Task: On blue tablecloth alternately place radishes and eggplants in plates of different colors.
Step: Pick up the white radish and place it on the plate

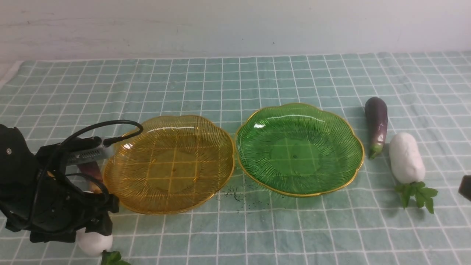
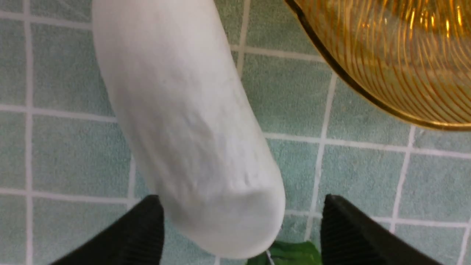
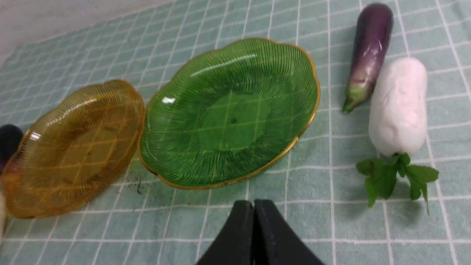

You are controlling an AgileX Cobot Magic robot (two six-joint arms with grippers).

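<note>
Two plates sit side by side on the blue tablecloth (image 1: 235, 81), the amber plate (image 1: 206, 121) on the left and the green plate (image 1: 331, 121) on the right; both hold nothing. One radish (image 2: 184, 110) lies at the near left, just beside the amber plate's rim. The left claw (image 2: 241, 198) hangs over its leafy end with the jaws spread, a finger on each side and cloth showing between one finger and the white skin. An eggplant (image 3: 8, 140) is half hidden by that arm, just left of the amber plate. The second eggplant (image 1: 376, 121) and second radish (image 1: 406, 158) lie right of the green plate, so close I cannot tell whether they touch. The right claw (image 3: 253, 202) hovers at the near right, jaws pressed together on nothing.

The step in hand looks like the pickup of the near-left radish. The claw straddles the rounded end, where a squeeze could push the body out. A grip nearer the thick middle, centred so both fingers meet it together, seems safer. The lift should clear the amber plate's raised scalloped rim before the radish travels right, and it belongs on the flat centre.

No brand, label or writing can be read; only dark specks (image 1: 233, 195) mark the cloth near the plates.
</note>
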